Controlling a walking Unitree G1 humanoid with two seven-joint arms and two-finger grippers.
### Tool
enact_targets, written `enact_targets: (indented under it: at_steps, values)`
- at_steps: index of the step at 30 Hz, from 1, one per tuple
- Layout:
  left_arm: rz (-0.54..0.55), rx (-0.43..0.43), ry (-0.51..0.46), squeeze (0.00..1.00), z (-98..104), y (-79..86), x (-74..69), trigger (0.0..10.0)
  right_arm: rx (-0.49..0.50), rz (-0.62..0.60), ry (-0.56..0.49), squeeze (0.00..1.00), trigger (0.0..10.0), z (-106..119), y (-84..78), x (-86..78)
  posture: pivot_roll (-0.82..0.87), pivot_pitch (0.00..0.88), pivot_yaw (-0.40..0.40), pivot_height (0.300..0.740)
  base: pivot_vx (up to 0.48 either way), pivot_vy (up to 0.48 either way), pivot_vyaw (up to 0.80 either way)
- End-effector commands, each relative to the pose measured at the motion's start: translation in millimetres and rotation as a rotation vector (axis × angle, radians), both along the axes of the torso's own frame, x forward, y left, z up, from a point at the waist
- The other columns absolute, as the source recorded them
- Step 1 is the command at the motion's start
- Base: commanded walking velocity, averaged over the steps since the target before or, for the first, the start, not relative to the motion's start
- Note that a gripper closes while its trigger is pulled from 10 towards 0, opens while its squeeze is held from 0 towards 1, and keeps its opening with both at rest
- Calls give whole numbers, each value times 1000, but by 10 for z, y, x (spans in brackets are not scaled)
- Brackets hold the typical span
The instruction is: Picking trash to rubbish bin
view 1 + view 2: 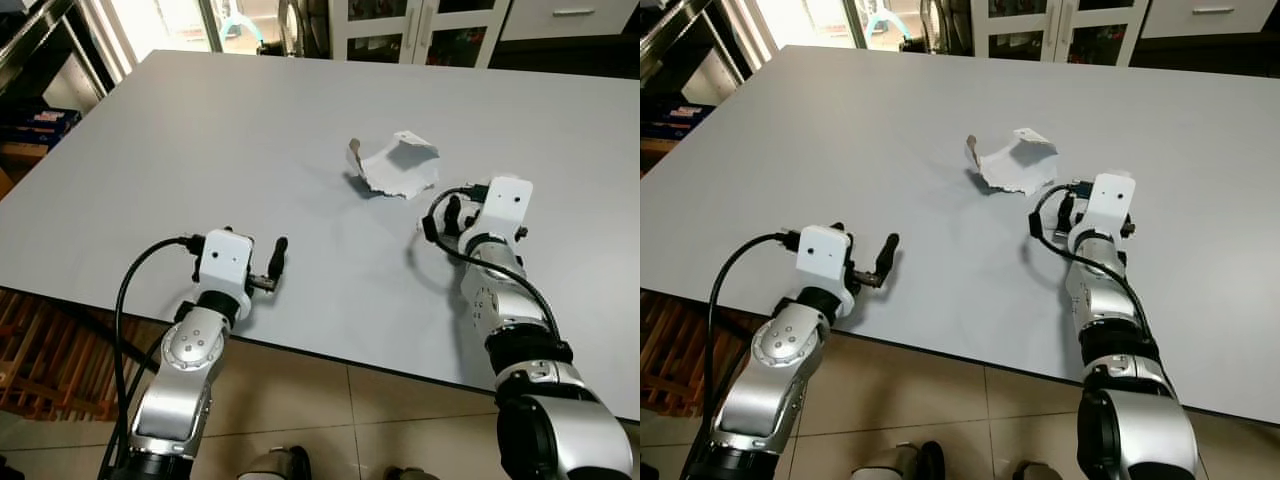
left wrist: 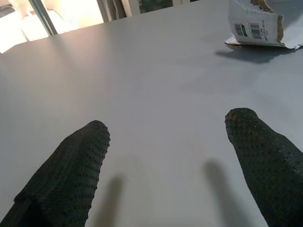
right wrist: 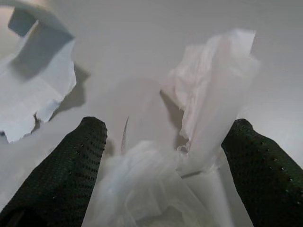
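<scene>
On table (image 1: 250,130), right gripper (image 3: 165,156) straddling tissue (image 3: 208,94)

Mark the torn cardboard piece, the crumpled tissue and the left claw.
torn cardboard piece (image 1: 395,165): left eye view, middle of its white curled face.
crumpled tissue (image 3: 208,90): right wrist view, upper bunched part between the right claw's fingers.
left claw (image 2: 168,165): left wrist view, midway between its fingertips, above the table.

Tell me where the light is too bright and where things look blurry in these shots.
Left eye view: the window at the top is washed out white, and the torn cardboard throws a soft shadow on the table. Left wrist view: glare in the far corner. Right wrist view: the crumpled tissue between the right gripper's fingers is blurred, too close to focus.
</scene>
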State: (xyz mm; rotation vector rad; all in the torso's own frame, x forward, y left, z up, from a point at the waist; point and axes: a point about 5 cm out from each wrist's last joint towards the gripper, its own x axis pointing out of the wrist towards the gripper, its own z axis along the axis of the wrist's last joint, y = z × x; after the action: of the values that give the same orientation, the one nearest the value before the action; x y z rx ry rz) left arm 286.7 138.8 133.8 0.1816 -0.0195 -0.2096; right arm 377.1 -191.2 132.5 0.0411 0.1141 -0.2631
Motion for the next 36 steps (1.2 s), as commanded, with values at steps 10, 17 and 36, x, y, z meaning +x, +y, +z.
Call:
enact_targets:
  at_steps: [10, 17, 36]
  values:
    - [10, 10, 14, 0, 8, 38, -60, 10000, 62, 15, 13, 0, 0, -89, 39, 9, 123, 185, 86, 740, 0, 0, 0]
    - [11, 8, 24, 0, 3, 42, -73, 10000, 88, 7, 30, 0, 0, -174, 44, -21, 125, 190, 90, 740, 0, 0, 0]
    - [17, 9, 23, 0, 12, 27, -90, 10000, 103, 1, 41, 0, 0, -219, 14, -28, 126, 194, 86, 740, 0, 0, 0]
